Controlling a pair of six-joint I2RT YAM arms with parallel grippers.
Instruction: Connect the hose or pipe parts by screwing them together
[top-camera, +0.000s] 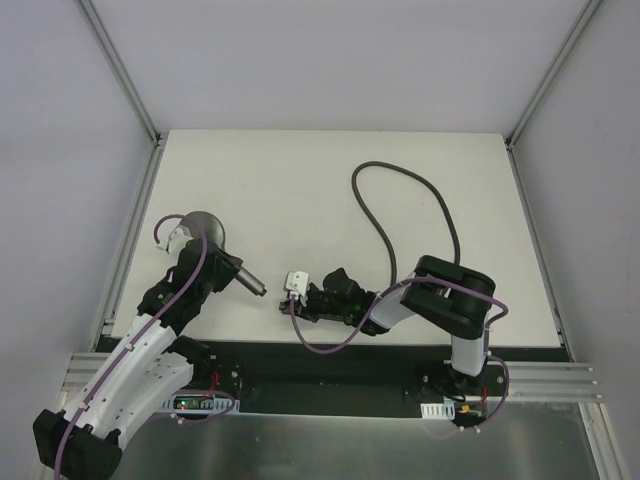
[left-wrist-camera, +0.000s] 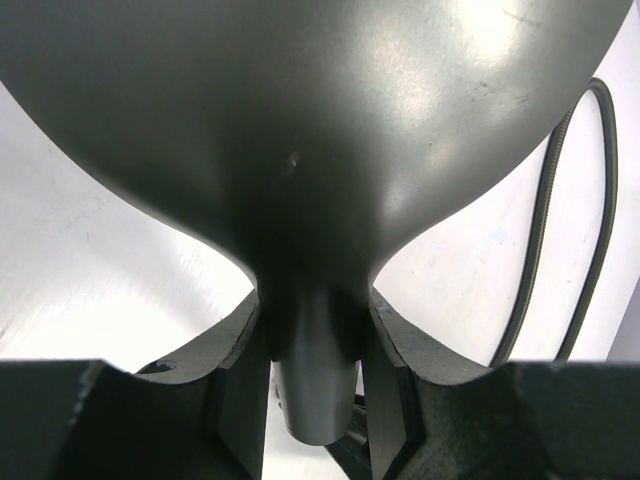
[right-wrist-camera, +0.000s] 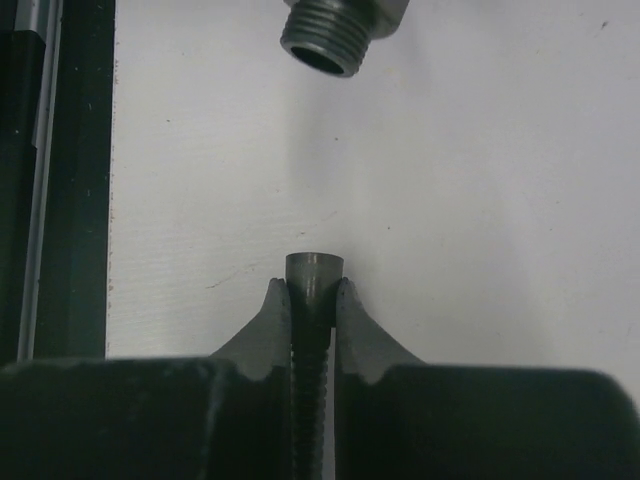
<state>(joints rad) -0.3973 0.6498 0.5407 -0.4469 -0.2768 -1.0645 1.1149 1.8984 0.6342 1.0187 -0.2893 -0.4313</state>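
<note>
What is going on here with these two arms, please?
The left gripper clamps a dark grey shower head, round-faced, by its straight handle. The right gripper grips the small end fitting of a long, thin dark grey flexible hose. The fitting faces the handle's threaded end across a gap; nothing is screwed together yet.

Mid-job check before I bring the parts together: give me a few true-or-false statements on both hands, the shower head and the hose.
1. The left hand is shut on the shower head at its neck. True.
2. The right hand is open and holds nothing. False: it is shut on the hose fitting.
3. The hose fitting touches the shower head's threaded end. False: a gap separates them.
4. The hose loops over the table beyond the right arm. True.
</note>
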